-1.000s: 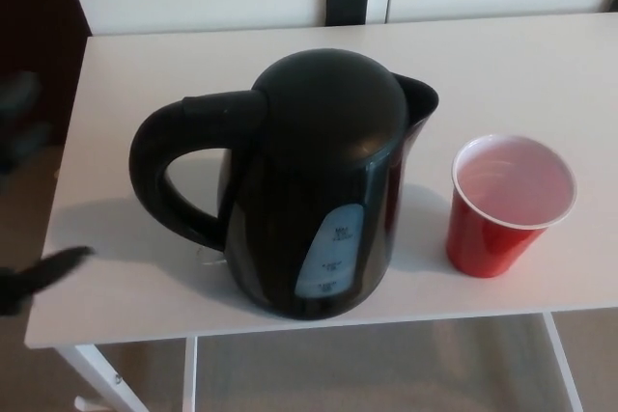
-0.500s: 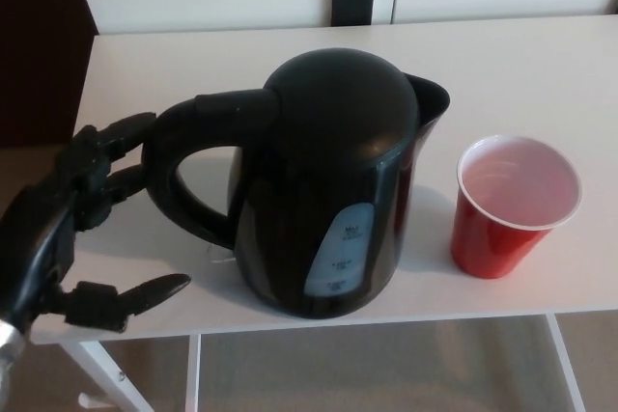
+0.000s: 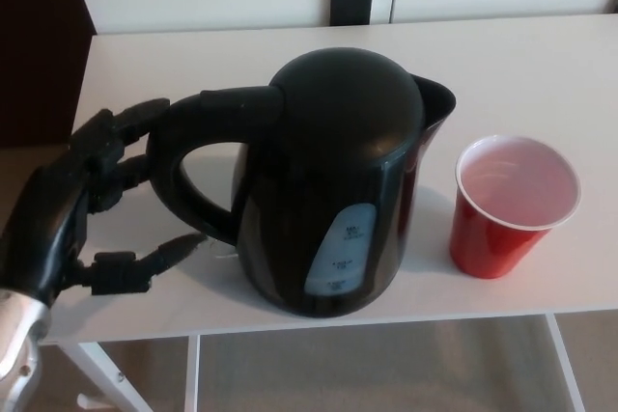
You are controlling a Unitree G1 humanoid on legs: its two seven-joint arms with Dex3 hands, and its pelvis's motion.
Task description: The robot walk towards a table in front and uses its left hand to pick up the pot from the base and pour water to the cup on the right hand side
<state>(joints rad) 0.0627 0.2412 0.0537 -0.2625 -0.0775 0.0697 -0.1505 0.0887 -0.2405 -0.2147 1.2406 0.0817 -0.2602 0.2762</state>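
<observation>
Left hand (image 3: 82, 209) has moved in from the picture's left edge over the last second: a second ago only a blurred dark tip showed at the table's front-left corner, half a second ago the whole hand was beside the handle, and now it sits closer, its two fingers (image 3: 130, 127) up against the outer curve of the pot's handle (image 3: 179, 166) and the thumb (image 3: 154, 260) reaching under toward the lower part of the loop. Hand is spread wide, holding nothing; no wrap around the handle yet. The view shifts a little between frames, so the pot's small apparent drift looks like camera motion. Black pot (image 3: 338, 180) stands upright mid-table (image 3: 541, 55), handle to the left, spout toward the red cup (image 3: 512, 205), which stands just beside it on the right, not touching, upright; whether it holds anything I cannot tell. The base is not visible under the pot. Right hand is not in view. Judgement: approach is nearly done, grasp comes next; fingers need to go through or around the handle loop before closing, then lift and pour.
</observation>
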